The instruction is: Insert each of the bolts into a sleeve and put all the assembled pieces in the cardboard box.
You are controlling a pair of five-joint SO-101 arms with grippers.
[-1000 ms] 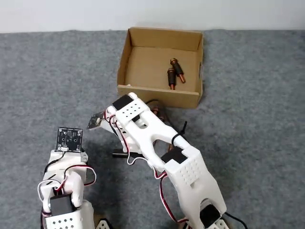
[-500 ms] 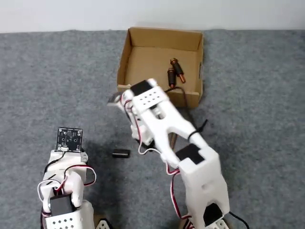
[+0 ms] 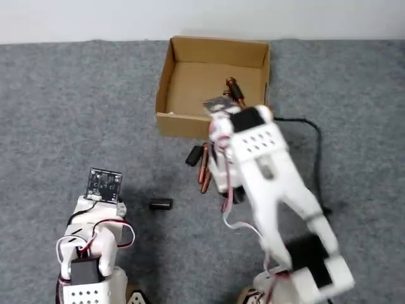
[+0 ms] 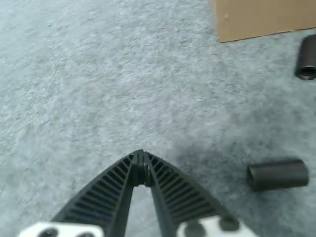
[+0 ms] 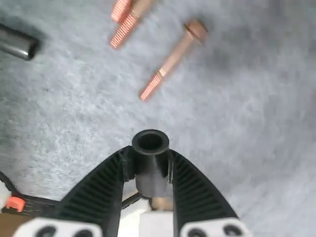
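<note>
My right gripper [image 5: 149, 159] is shut on a black sleeve [image 5: 150, 148], held with its open end facing the camera, above the grey carpet. Below it lie a copper bolt [image 5: 171, 58], a second bolt [image 5: 125, 16] and a loose sleeve [image 5: 18, 42]. From above, the right arm [image 3: 259, 142] hangs over the front right corner of the cardboard box [image 3: 190, 125], which holds two assembled pieces [image 3: 232, 86]. Two bolts [image 3: 204, 168] and a sleeve [image 3: 195, 154] lie in front of the box. My left gripper [image 4: 140, 170] is shut and empty, near another sleeve [image 4: 278, 174].
The left arm [image 3: 93, 253] stays at the near left of the table. One sleeve [image 3: 161, 204] lies alone between the two arms. A black cable [image 3: 313, 136] on the right arm loops through the air to its right.
The right arm swung right and toward the box, uncovering the bolts and sleeve in front of it. The left arm shifted slightly.
</note>
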